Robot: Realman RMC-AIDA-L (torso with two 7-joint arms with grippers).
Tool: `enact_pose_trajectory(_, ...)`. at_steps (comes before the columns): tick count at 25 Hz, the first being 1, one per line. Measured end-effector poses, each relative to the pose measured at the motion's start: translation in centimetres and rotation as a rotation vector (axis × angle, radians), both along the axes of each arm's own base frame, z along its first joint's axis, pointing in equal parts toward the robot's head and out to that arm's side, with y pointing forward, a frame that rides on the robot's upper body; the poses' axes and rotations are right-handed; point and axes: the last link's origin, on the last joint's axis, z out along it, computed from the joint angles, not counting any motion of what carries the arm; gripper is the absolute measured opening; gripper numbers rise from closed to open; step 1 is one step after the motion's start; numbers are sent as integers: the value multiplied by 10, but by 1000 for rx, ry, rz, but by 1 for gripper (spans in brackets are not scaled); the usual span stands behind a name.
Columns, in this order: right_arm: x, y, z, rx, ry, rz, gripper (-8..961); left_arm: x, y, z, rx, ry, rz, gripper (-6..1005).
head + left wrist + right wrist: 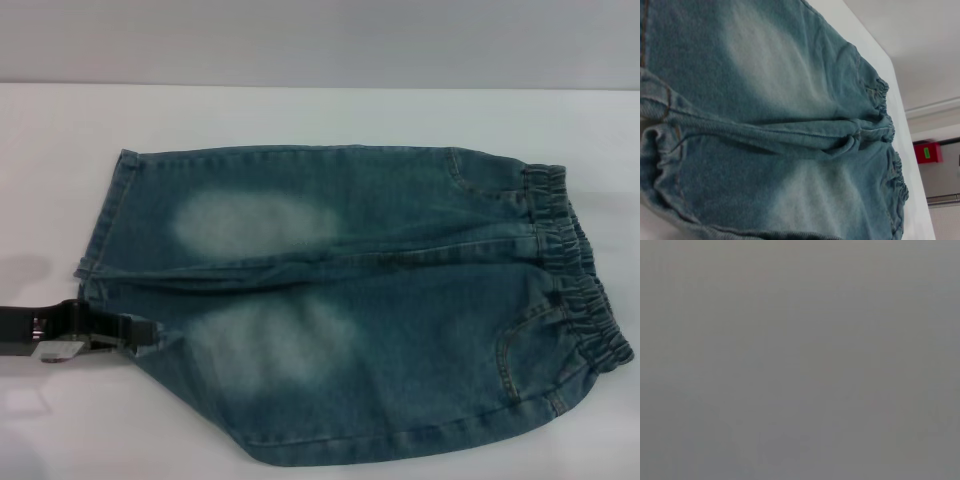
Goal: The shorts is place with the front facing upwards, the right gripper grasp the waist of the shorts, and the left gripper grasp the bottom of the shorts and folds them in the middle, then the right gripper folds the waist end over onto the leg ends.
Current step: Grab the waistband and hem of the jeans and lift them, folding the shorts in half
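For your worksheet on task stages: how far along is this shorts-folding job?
Done: the denim shorts lie flat, front up, on the white table. In hand: the left tool is at the leg hem. Left: the right arm is out of view, the elastic waistband ungrasped; both folds remain.

left end effector (140,332) fingertips visible at shorts (350,300) hem, R wrist view blank

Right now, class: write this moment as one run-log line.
shorts: flat, front up, unfolded | waist: robot's right | left gripper: at leg hem | right gripper: out of view | table: white
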Motion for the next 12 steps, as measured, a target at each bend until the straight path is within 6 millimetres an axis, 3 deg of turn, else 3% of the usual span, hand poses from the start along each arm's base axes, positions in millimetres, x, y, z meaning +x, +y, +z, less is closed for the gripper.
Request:
enact_pose_trajectory(6, -11, 17, 0, -86, 47, 69, 715, 0, 2, 0, 10, 8, -3, 43)
enact_pose_trajectory(12, -33, 30, 10, -257, 92, 247, 715, -1, 4, 0, 20, 17, -10, 46)
